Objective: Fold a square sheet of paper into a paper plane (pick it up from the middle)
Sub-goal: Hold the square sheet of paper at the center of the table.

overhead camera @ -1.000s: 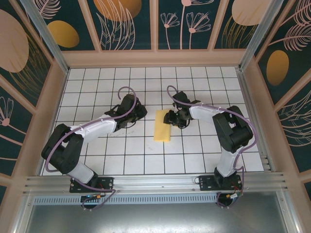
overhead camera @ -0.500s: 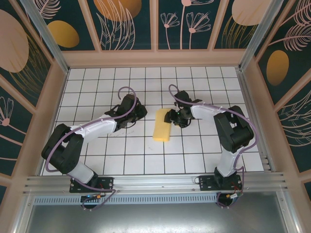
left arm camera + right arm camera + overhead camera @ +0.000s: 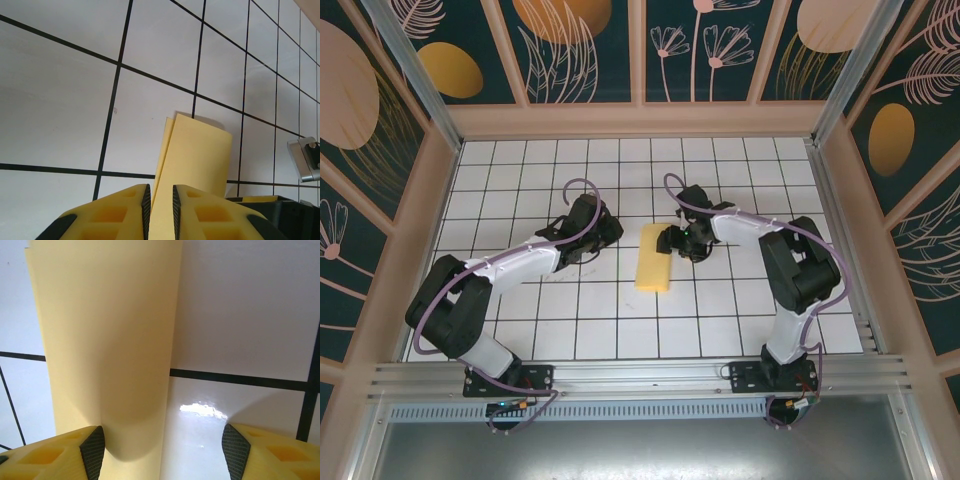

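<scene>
The square sheet of paper point(image 3: 655, 262) lay on the desk point(image 3: 520, 160) near its middle, doubled over into a long narrow rectangle running near to far. In the left wrist view two layers showed, slightly offset at the far corner. So the first lengthwise fold looked made, and the nose folds of the plane seemed not yet begun.

The right pincer point(image 3: 673, 240) sat at the far right corner of the sheet with its jaws wide apart, gripping nothing. In its wrist view one finger point(image 3: 92, 450) rested over the paper and the other over bare desk, so the sheet's right edge ran between them. The paper bowed up a little by that finger. The left pincer point(image 3: 611, 232) hung just left of the sheet, apart from it, its jaws a narrow slit apart and empty.

The next move probably called for flattening that bulge or taking hold of the top layer's corner alone, which thin paper makes fiddly. A careless push could slide the whole sheet.

Whether the finger actually touched the paper could not be told. The sheet's near end was cut off in both wrist views.
</scene>
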`<state>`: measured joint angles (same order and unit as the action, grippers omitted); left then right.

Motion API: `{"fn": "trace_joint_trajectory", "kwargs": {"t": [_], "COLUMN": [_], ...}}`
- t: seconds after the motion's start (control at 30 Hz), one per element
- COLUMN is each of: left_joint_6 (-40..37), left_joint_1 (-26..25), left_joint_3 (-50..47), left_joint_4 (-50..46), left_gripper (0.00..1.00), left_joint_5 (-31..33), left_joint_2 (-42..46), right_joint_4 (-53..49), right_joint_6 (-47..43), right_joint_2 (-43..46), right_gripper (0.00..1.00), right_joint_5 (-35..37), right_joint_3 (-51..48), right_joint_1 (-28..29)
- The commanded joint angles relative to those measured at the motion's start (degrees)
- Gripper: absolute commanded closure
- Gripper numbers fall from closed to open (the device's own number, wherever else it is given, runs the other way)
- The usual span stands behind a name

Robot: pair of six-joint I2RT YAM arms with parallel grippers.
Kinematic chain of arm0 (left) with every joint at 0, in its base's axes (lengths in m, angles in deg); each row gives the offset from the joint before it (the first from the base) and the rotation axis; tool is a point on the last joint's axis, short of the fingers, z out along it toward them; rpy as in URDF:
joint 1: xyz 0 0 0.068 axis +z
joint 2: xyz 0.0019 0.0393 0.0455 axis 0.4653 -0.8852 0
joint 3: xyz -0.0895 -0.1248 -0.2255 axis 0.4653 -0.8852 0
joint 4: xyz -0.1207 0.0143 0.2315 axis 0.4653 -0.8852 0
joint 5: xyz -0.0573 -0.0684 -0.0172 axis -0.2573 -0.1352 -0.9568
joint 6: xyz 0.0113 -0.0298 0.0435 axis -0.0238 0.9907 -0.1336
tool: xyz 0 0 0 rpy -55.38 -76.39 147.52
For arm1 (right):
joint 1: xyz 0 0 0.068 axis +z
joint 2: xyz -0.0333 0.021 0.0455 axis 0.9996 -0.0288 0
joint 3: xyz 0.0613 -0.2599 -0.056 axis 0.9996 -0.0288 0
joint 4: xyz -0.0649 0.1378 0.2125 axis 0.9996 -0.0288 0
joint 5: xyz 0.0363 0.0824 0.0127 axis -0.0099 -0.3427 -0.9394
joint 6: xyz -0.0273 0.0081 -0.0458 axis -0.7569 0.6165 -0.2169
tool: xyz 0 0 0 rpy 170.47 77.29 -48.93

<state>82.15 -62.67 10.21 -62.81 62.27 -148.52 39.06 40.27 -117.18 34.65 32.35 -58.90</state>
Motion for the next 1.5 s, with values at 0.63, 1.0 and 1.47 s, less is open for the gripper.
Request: {"fn": "trace_joint_trajectory", "kwargs": {"t": [0.63,1.0,1.47], "left_joint_6": [-0.3,-0.4,-0.5], "left_joint_1": [-0.1,-0.1,-0.1], "left_joint_3": [0.0,0.1,0.2], "left_joint_4": [0.8,0.8,1.2], "left_gripper": [0.76,0.76,0.76], "left_joint_5": [-1.5,-1.9,-2.9], "left_joint_2": [-1.2,-1.2,-1.6], "right_joint_4": [-6.8,-6.5,-7.7], "right_joint_6": [-3.0,-2.9,-5.5], "right_joint_2": [-7.2,-7.3,-8.0], "right_gripper": [0.31,0.32,0.33], "right_joint_5": [3.2,3.0,4.3], "right_joint_3": [4.0,3.7,3.5], "right_joint_1": [0.1,0.1,0.1]}}
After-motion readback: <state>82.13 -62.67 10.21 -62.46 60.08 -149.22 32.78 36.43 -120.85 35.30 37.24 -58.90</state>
